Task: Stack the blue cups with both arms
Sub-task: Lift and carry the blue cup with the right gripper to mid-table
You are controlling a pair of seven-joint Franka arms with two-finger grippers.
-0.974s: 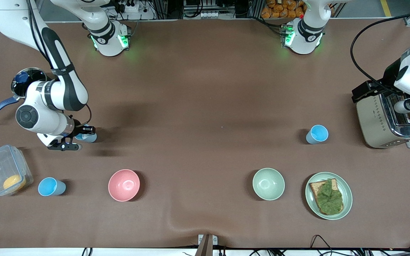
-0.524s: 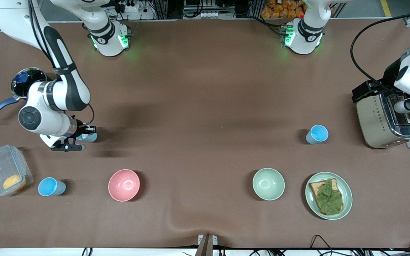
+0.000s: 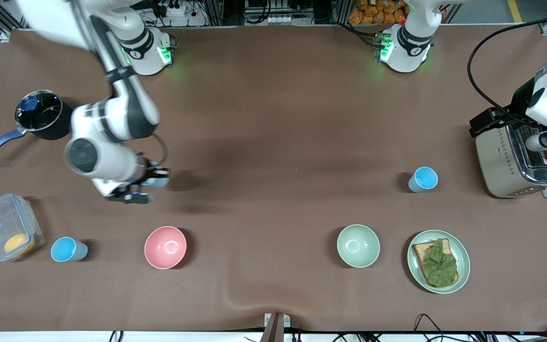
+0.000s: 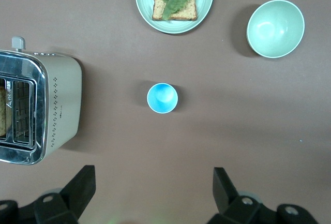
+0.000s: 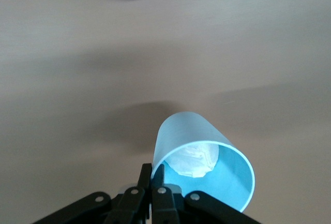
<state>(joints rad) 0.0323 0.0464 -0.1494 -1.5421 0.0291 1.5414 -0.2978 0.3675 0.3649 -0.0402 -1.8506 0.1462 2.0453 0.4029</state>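
My right gripper (image 5: 155, 175) is shut on the rim of a pale blue cup (image 5: 207, 157) with a whitish inside, one finger within the cup and one outside. In the front view this held cup (image 3: 160, 180) hangs tilted over bare table, between the pot and the pink bowl. A brighter blue cup (image 3: 423, 179) stands upright beside the toaster; the left wrist view shows it from above (image 4: 162, 98). Another blue cup (image 3: 68, 250) stands by the plastic container. My left gripper (image 4: 153, 188) waits open and holding nothing, high above the toaster end of the table.
A pink bowl (image 3: 165, 247) and a pale-green bowl (image 3: 358, 245) sit nearer the front camera. A plate (image 3: 464, 251) holds toast with lettuce. The toaster (image 3: 506, 161) is at the left arm's end; a pot (image 3: 41, 114) and a plastic container (image 3: 5, 228) are at the right arm's end.
My right gripper has shut on the pale cup's rim and carried it toward the middle of the table. The left arm has stayed where it was.
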